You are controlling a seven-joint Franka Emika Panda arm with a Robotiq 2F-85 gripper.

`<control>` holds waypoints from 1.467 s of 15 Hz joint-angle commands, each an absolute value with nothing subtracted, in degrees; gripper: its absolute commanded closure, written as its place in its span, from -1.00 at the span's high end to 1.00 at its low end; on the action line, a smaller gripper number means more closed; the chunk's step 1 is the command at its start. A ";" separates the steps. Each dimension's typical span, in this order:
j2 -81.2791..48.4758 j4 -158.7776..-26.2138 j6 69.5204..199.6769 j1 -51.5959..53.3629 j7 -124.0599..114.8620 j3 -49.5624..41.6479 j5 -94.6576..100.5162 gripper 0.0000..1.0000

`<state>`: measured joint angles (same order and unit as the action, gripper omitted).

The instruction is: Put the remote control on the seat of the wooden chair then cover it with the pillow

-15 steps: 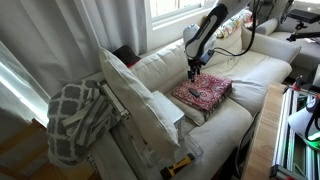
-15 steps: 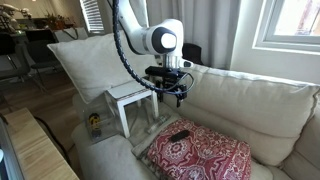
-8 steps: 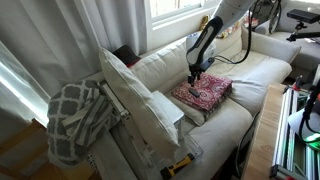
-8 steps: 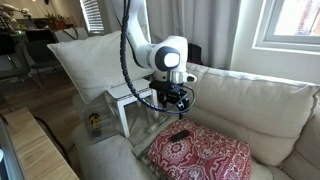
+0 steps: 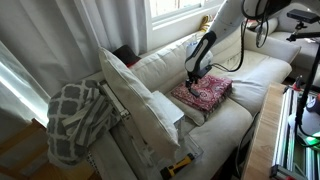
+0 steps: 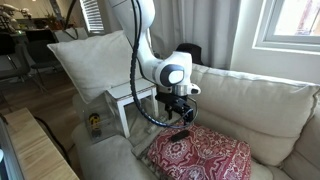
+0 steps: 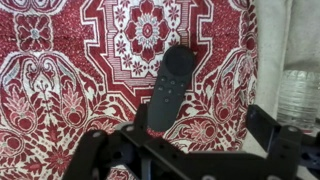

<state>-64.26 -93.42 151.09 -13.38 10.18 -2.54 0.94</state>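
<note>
The remote control [image 7: 168,88] is a slim dark bar lying on the red patterned cushion [image 7: 60,70] on the sofa; it also shows in an exterior view [image 6: 179,135]. My gripper [image 7: 175,140] is open and hangs just above the remote's near end, one finger on each side, not touching it. Both exterior views show the gripper [image 6: 180,117] [image 5: 191,78] low over the cushion. The large cream-white pillow [image 5: 135,100] [image 6: 95,62] leans upright against the sofa arm beside the small white chair [image 6: 130,97].
A grey-white lattice blanket [image 5: 75,120] hangs over the sofa arm. A yellow-and-black tool [image 5: 180,163] [image 6: 93,122] lies on the sofa seat by the chair. A clear bottle [image 7: 300,95] lies next to the cushion. Sofa back and window are behind.
The gripper has come down toward the red cushion and now hangs close over the remote. The remote, pillow and chair have not moved.
</note>
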 commanded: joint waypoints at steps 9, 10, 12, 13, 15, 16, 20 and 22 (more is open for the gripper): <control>-76.06 -79.99 149.26 -16.59 9.23 -0.99 -2.13 1.00; -76.69 -79.33 149.20 -16.71 9.06 -0.94 -2.27 1.00; -77.90 -77.95 149.12 -16.83 8.50 -1.03 -2.51 1.00; -78.36 -77.43 149.35 -16.97 8.38 -0.99 -2.62 1.00; -79.06 -76.66 149.69 -17.20 8.51 -0.72 -2.76 1.00; -79.39 -76.16 149.58 -17.34 8.59 -0.54 -2.81 0.97; -80.47 -74.49 149.06 -17.36 7.80 -0.59 -2.98 0.26; -80.67 -74.05 149.20 -17.08 6.86 -0.97 -3.07 -0.08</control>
<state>-78.67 -76.95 150.60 -16.53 7.69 -1.34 -1.87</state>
